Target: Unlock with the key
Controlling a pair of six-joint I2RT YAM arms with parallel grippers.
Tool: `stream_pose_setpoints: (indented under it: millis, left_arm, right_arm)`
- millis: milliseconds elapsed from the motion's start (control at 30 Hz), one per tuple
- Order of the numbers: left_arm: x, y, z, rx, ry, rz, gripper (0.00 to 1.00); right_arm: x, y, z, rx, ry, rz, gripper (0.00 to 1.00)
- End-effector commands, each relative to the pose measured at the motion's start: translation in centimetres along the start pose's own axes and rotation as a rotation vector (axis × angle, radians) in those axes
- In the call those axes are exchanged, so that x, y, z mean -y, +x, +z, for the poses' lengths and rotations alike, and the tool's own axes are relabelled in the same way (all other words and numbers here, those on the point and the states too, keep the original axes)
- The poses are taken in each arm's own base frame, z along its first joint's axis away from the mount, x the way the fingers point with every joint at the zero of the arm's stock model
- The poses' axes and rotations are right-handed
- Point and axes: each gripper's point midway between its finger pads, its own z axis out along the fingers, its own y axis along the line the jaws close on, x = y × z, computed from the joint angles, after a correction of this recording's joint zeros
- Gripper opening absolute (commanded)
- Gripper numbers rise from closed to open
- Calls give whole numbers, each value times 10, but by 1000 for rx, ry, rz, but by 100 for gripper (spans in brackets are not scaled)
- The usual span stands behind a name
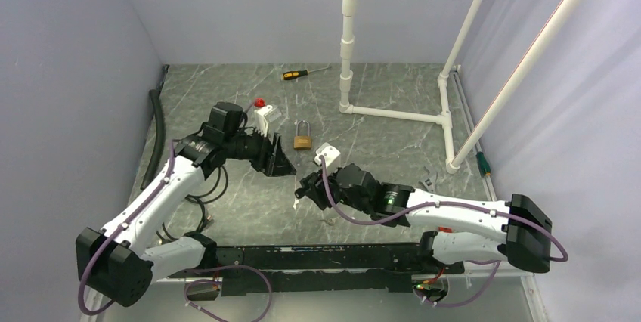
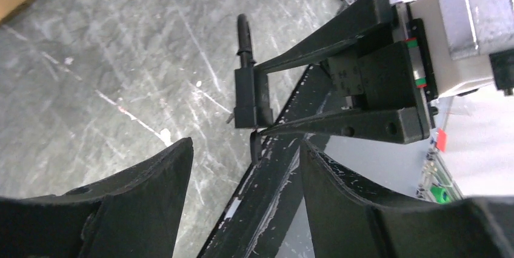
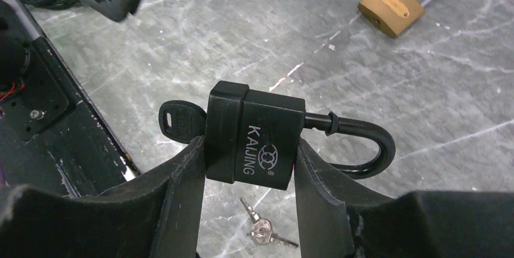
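Black padlock (image 3: 254,140), brass padlock (image 3: 391,8), one inserted key (image 3: 176,122)

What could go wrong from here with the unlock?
1. The key head sticks out close beside the right fingers, so the open left fingers may bump them or miss it.
2. The padlock is pinched only by its sides, so turning the key could twist it loose.
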Motion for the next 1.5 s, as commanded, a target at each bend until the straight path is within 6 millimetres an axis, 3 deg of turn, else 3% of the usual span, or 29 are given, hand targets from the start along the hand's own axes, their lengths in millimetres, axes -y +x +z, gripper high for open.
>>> stream_pose_setpoints:
  millis: [0,500,700,900,1000,1067,1100,1167,1200,1233,1467]
  left_arm:
    - [24,-10,1,12,147,19,70]
    - [12,8,23,-102,148,-80,63]
    - [16,12,26,-124,166,-75,57]
    - [19,12,26,-123,174,-68,34]
    - [20,7,24,-110,150,-56,4]
    - [15,4,20,-96,98,-42,0]
    - [11,3,18,-81,66,-34,0]
    - [2,0,15,-57,-7,-16,0]
    - [-3,-1,14,-50,-39,-11,0]
    - [-8,-2,12,-44,-73,-6,0]
    - [-24,0,8,-51,-160,8,0]
  right_arm:
    - [-24,-76,-9,233,-70,-36,18]
    - [-52,-116,-9,328,-112,-77,17]
    - [-47,-125,-4,345,-47,-89,16]
    - [-42,-137,-8,392,-13,-69,16]
    - [-39,-144,-13,421,2,-40,16]
    - [-40,-146,-14,420,-2,-19,22]
    - [-40,-146,-14,413,0,-11,31]
    - [-37,-147,-15,401,21,13,71]
    - [-34,-147,-16,397,38,27,86]
    - [-31,-147,-17,391,49,41,94]
    - [-17,-149,-52,429,55,94,97]
